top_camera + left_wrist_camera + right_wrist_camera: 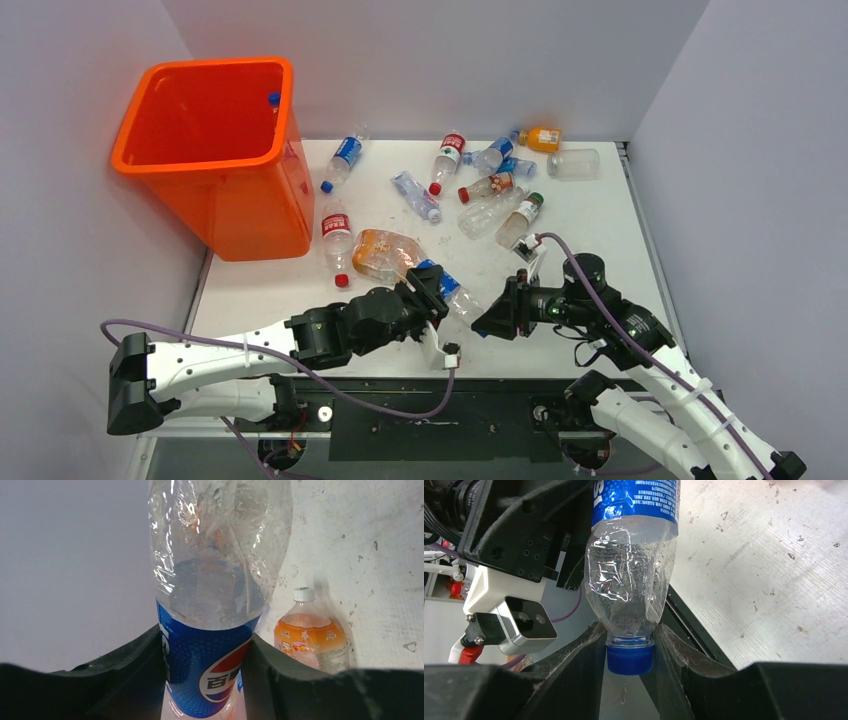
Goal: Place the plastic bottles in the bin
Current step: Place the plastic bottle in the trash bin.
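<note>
blue-label bottle, near the table's front edge at six o'clock in the top view, held at both ends; it is well clear of the surface. left gripper, reaching in from eight o'clock, has its jaws closed partway onto the blue label, both inner faces pressed against it. right gripper, reaching in from four o'clock, has its jaws drawn narrow on the neck and blue cap. orange-tinted bottle lies just beside the held one at eleven o'clock. loose bottles are scattered from twelve to one o'clock. bin stands upright at ten o'clock, in the far left corner.
</note>
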`<move>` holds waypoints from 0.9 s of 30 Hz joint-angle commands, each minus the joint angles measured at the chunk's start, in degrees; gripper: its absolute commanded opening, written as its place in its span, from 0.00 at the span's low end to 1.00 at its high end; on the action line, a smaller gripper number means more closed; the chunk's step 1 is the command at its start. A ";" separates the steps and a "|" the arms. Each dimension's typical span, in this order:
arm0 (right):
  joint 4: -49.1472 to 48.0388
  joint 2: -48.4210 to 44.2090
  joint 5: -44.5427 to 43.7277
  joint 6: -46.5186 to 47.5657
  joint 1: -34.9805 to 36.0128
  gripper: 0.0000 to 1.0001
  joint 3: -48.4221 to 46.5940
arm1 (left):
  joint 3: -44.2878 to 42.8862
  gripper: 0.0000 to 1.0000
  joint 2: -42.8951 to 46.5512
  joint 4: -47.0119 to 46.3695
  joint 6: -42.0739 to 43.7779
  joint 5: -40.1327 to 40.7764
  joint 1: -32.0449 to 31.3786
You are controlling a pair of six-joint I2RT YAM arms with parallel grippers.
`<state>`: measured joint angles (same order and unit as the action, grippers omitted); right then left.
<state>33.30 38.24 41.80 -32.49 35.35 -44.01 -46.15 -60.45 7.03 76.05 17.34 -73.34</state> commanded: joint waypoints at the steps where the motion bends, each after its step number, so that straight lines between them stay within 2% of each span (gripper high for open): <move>1: -2.20 0.16 -0.38 1.18 0.51 0.07 -4.62 | -1.31 0.41 1.10 -5.38 -3.46 -0.93 0.22; 2: -2.53 0.03 -1.20 1.48 0.52 0.21 -5.16 | -1.43 0.38 1.31 -4.94 -5.05 -1.21 0.22; 4: -4.10 -0.67 -2.54 1.96 0.50 0.64 -6.01 | -1.69 0.36 2.03 -4.40 -8.46 -1.73 0.13; 5: -5.11 -1.29 -3.92 1.99 0.53 0.78 -6.29 | -1.86 0.35 2.53 -4.38 -11.35 -2.24 0.08; 7: -7.93 -3.19 -6.75 1.76 0.54 0.97 -6.07 | -2.60 0.33 3.90 -3.88 -20.06 -4.15 0.12; 8: -9.61 -4.24 -8.32 1.49 0.51 0.98 -5.57 | -3.21 0.32 4.84 -3.17 -25.87 -5.63 0.36; 10: -13.29 -6.69 -11.61 0.55 0.51 0.93 -3.80 | -4.32 0.31 6.18 -1.48 -36.09 -11.42 1.85; 13: -21.07 -11.35 -16.82 -3.53 0.50 0.91 1.22 | -2.96 0.29 8.85 -4.45 -51.99 -19.84 4.93; 16: -30.97 -18.24 -20.38 -9.16 0.48 0.91 8.12 | 1.89 0.27 12.45 -14.36 -68.99 -29.50 9.87; 18: -36.18 -21.25 -21.31 -9.29 0.55 0.90 11.43 | 6.32 0.26 14.57 -23.52 -81.28 -34.61 13.48; 22: -35.85 -20.78 -19.48 -5.01 0.51 0.90 12.21 | 14.16 0.18 16.49 -41.96 -104.26 -39.15 19.32; 24: -35.76 -18.00 -16.44 -4.63 0.51 0.90 11.82 | 16.09 0.16 16.06 -48.02 -109.66 -40.02 20.60; 27: -42.62 -14.04 -9.55 -8.42 0.51 0.90 13.68 | 15.85 0.15 14.99 -50.16 -114.84 -38.70 20.97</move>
<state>1.06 19.49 25.04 -38.46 35.35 -31.68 -29.98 -44.82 -28.08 -21.28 -18.09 -53.04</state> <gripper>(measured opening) 0.898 0.408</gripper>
